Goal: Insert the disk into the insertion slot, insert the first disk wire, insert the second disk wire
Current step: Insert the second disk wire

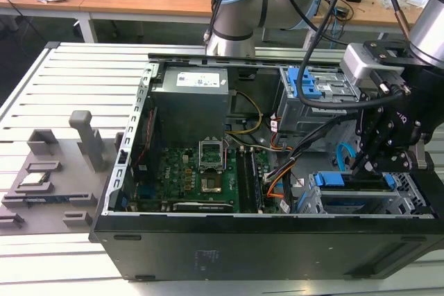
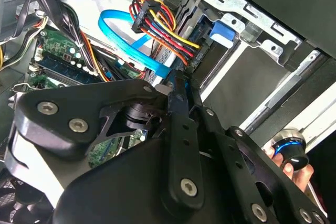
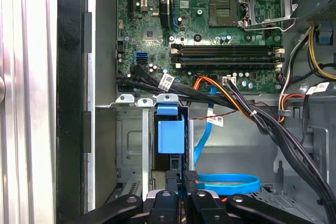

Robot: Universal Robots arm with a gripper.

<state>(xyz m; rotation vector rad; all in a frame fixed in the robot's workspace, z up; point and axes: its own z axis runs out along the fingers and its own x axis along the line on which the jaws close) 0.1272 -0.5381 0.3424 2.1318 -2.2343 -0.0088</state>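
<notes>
The disk (image 1: pixel 340 180) lies in the insertion slot (image 1: pixel 409 195) at the case's front corner on the exterior view's right, its blue carrier (image 3: pixel 170 135) showing between the silver cage walls (image 3: pixel 131 145). My black gripper (image 1: pixel 365 166) hangs just above the disk's rear edge. In the second wrist view the fingers meet at the gripper (image 2: pixel 176 85), shut on the end of the blue flat disk wire (image 2: pixel 121 40). That wire loops (image 3: pixel 226 182) up to the gripper (image 3: pixel 185 178). A yellow, red and black wire bundle (image 2: pixel 163 24) runs to the disk's rear by the carrier (image 2: pixel 223 32).
The open case holds a green motherboard (image 1: pixel 201 171), a power supply (image 1: pixel 194 102) and a taller grey cage with a blue tab (image 1: pixel 305 84). Black cable bundles (image 3: pixel 262 124) cross beside the slot. A person's fingers hold a black knob (image 2: pixel 291 153). Grey fixtures (image 1: pixel 48 171) sit on the exterior view's left.
</notes>
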